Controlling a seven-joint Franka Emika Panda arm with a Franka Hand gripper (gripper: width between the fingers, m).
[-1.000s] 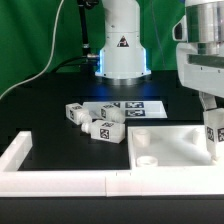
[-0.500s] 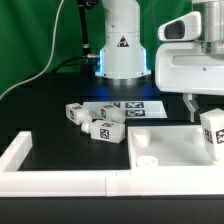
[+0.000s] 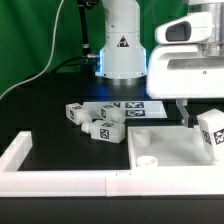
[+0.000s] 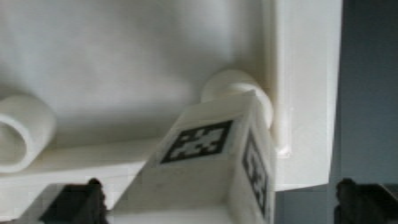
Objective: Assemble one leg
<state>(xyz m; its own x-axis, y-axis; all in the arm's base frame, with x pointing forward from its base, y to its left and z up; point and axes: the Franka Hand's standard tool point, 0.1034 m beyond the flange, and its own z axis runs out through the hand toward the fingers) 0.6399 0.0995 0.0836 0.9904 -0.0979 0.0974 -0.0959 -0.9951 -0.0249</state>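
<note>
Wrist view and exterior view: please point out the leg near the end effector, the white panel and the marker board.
the leg (image 4: 201,143), wrist view, on its tag sticker.
the white panel (image 3: 170,148), exterior view, on its bare floor.
the marker board (image 3: 134,105), exterior view, on one printed tag.

One white leg (image 3: 212,135) (image 4: 210,160) stands nearly upright at the exterior view's right. Its lower end sits in a round corner hole of the panel (image 3: 168,148), and black-and-white tags show on its sides. The other legs (image 3: 108,131) lie clustered on the desk beside the panel.
</note>
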